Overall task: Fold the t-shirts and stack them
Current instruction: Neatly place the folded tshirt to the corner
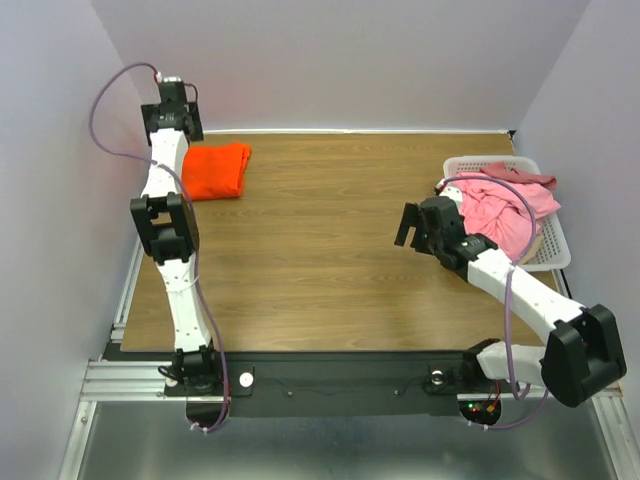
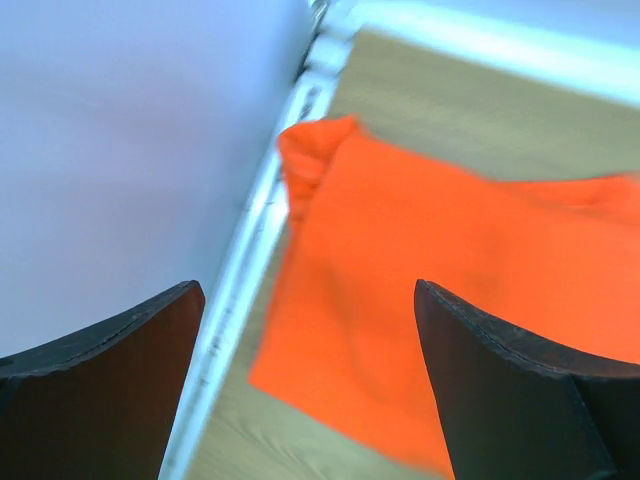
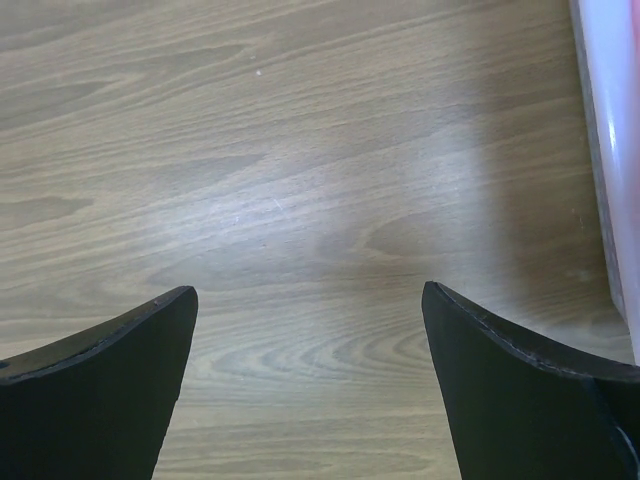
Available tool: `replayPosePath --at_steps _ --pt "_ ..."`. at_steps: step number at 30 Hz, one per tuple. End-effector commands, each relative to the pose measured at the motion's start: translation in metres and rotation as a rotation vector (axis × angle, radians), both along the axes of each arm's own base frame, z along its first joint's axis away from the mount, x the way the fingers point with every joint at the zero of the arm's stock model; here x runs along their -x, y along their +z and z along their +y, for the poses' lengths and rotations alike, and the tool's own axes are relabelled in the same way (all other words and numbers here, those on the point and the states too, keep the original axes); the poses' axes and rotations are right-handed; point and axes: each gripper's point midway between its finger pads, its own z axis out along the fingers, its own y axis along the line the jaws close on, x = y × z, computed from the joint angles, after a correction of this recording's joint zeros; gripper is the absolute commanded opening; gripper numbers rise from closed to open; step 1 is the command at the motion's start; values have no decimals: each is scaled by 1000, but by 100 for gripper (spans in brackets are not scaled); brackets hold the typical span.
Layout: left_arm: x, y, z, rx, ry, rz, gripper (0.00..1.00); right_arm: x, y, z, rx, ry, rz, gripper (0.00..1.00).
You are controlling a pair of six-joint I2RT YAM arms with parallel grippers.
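Observation:
A folded bright orange-red t-shirt (image 1: pixel 215 170) lies on the table at the far left; it fills much of the left wrist view (image 2: pixel 440 290). My left gripper (image 1: pixel 175 105) hangs open and empty above the shirt's left edge, near the wall. Light pink and dusty rose t-shirts (image 1: pixel 500 205) are piled in the white basket (image 1: pixel 555 250) at the right. My right gripper (image 1: pixel 410 225) is open and empty over bare wood, just left of the basket.
The wooden table (image 1: pixel 320 250) is bounded by purple walls on the left, back and right. A metal rail (image 2: pixel 245 250) runs along the table's left edge. The basket's wall shows at the right edge of the right wrist view (image 3: pixel 610 150).

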Motion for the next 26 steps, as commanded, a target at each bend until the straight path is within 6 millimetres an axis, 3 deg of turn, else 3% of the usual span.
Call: replayPosePath --at_steps 1,2,3,4,5,6,7,8,9,10,11,12,13,14,15,16,19,21,26 --pt "49 186 -96 353 -150 -392 99 11 12 3 -61 14 -41 100" --pt "60 185 -116 420 -167 -392 99 15 11 4 -71 24 -38 100" --pt "76 142 -132 467 -147 -298 99 17 12 5 -84 31 -42 100" --pt "91 135 -148 477 -135 -290 99 19 12 5 -88 34 -45 100" --pt "115 168 -167 516 -127 -399 99 22 15 3 -92 32 -58 100" --pt "140 115 -205 503 -150 -296 99 24 16 3 -95 36 -61 100" --pt "159 110 -230 522 -198 -295 99 25 18 3 -100 42 -65 100" --pt "193 99 -263 575 -268 -299 99 29 20 3 -103 53 -72 100" --pt "205 128 -279 629 -309 -370 99 31 21 3 -106 60 -74 100" --pt "226 87 -283 638 -291 -303 99 33 21 4 -113 64 -75 100" --pt "245 97 -283 678 -297 -347 99 34 23 4 -121 66 -83 100" --pt "260 88 -290 714 -294 -333 99 36 21 2 -123 60 -81 100" --pt "275 54 -283 700 -259 -269 99 37 21 1 -124 53 -84 100" --pt "286 51 -279 716 -247 -273 99 38 19 1 -137 42 -79 100" --pt "297 28 -275 705 -224 -228 99 39 17 0 -140 31 -77 100" --pt "304 19 -270 697 -207 -211 99 40 15 -1 -138 27 -74 100" --pt "314 -8 -255 648 -127 -157 98 41 12 -4 -139 8 -72 100" --pt "317 -15 -250 629 -95 -136 99 42 11 -4 -143 4 -73 100" --pt "312 0 -250 629 -112 -175 99 40 28 -4 -166 0 -121 100"
